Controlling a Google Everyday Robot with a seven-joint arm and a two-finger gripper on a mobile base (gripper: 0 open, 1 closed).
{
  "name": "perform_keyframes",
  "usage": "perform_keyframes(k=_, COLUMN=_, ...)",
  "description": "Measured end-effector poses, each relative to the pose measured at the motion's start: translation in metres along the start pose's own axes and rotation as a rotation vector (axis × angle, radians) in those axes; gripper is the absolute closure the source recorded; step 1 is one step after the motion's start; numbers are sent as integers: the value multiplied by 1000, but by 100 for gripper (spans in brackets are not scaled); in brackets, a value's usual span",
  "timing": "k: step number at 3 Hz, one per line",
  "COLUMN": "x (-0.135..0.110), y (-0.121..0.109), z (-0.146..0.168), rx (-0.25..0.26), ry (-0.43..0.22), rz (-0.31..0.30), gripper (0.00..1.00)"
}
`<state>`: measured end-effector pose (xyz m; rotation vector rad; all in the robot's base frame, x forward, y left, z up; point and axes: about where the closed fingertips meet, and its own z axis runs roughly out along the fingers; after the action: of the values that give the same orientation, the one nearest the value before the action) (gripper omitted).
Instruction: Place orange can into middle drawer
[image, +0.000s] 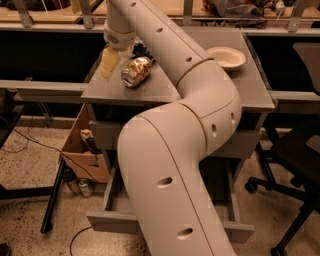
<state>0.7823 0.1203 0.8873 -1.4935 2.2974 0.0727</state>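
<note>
The orange can lies on its side on the grey cabinet top, near the front left, coppery with a silver end facing left. My gripper hangs just left of the can, low over the top, apart from the can. The big pale arm runs from it down through the middle of the view. The middle drawer is pulled out at the bottom; most of its inside is hidden behind the arm. A closed grey drawer front sits above it.
A pale bowl stands at the top's back right. A dark blue bag lies behind the can. A cardboard box and small silvery cans are on the floor at left. An office chair stands right.
</note>
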Motion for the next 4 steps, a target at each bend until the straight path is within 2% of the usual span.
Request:
perform_keyframes(k=1, x=-1, y=9, z=-3, rx=4, ry=37, rz=-20, gripper=0)
perform_keyframes(k=3, x=-1, y=31, z=7, rx=-8, ry=161, rz=-128, gripper=0)
perform_keyframes(k=4, x=-1, y=34, z=15, rx=-3, ry=199, rz=-152, gripper=0)
